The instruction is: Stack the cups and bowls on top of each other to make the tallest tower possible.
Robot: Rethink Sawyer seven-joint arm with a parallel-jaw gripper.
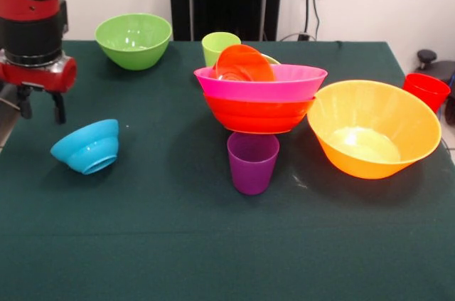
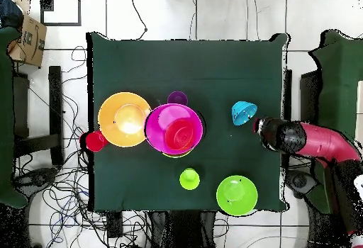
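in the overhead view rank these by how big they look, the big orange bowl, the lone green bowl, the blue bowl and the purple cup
1. big orange bowl
2. lone green bowl
3. blue bowl, tipped on its side
4. purple cup, partly hidden by the pink bowl, so that last placing is unsure.

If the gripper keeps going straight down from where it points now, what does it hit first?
Most likely the bare green table cloth. The gripper points down at the table's edge, jaws apart and empty. The tipped blue bowl lies just beside that line; in the overhead view it looks clear of it, though depth is uncertain.
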